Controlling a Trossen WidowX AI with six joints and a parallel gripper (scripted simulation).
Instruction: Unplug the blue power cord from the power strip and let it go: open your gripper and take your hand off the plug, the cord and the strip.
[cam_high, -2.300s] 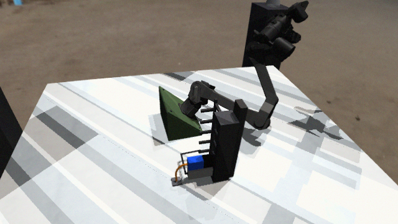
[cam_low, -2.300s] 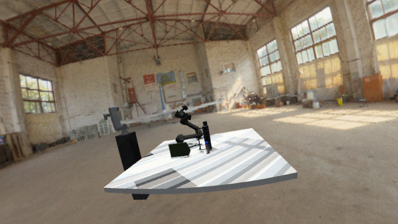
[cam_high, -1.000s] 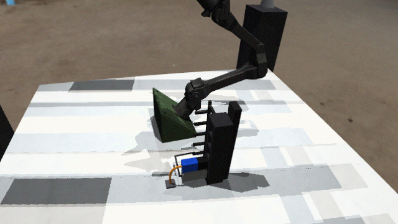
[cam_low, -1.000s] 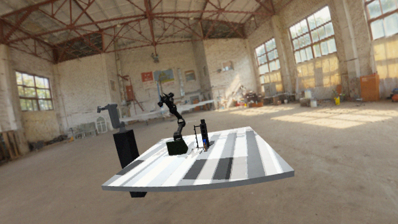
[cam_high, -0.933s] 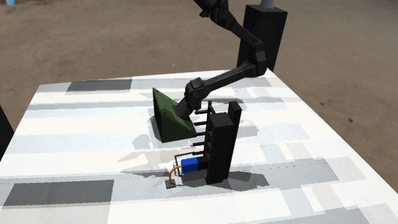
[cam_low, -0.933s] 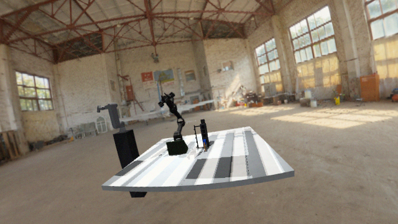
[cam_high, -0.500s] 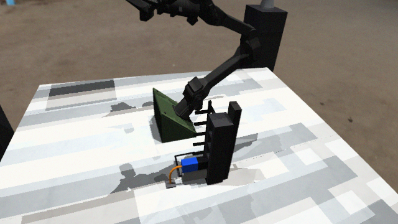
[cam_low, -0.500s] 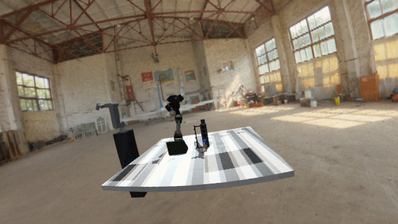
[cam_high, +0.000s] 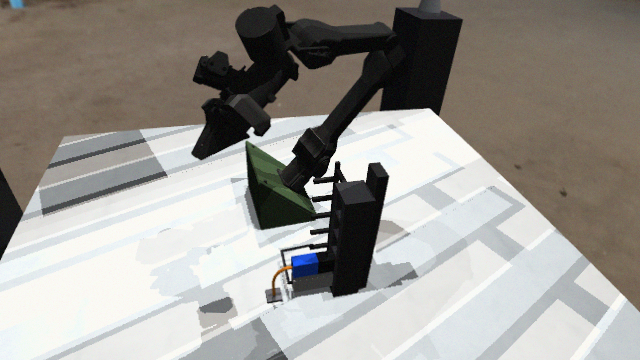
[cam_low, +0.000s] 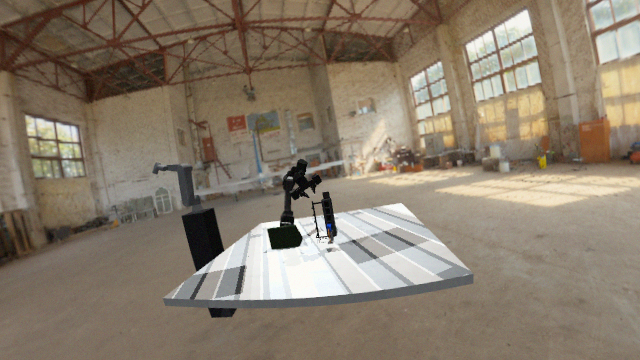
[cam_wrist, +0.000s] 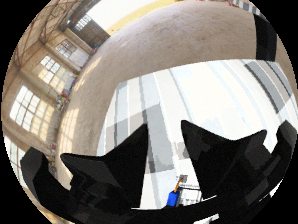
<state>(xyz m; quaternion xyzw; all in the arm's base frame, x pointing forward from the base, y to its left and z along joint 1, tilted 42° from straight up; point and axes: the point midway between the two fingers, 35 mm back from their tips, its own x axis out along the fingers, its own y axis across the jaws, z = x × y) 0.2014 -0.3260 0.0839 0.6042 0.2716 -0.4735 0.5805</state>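
Note:
The black power strip (cam_high: 354, 240) (cam_low: 327, 207) stands upright on the table. The blue plug (cam_high: 305, 265) (cam_low: 329, 227) (cam_wrist: 172, 198) sits at its lowest part, joined to it by a black piece, with an orange cord (cam_high: 274, 281) (cam_wrist: 178, 184) curving from its outer end down to a small grey block (cam_high: 274, 295) at the table. My gripper (cam_high: 228, 142) (cam_wrist: 164, 126) is partly open and empty, with a gap between the fingers. It is high above the table, well away from the plug, cord and strip. In the wrist view the strip is not clearly seen.
The arm's green wedge base (cam_high: 285, 205) (cam_low: 285, 237) is beside the strip. Thin black rods (cam_high: 322, 199) stick out from the strip's side towards it, and a thin black frame (cam_high: 283, 257) stands by the plug. A black pedestal (cam_high: 420, 60) (cam_low: 202, 237) is beyond the table edge.

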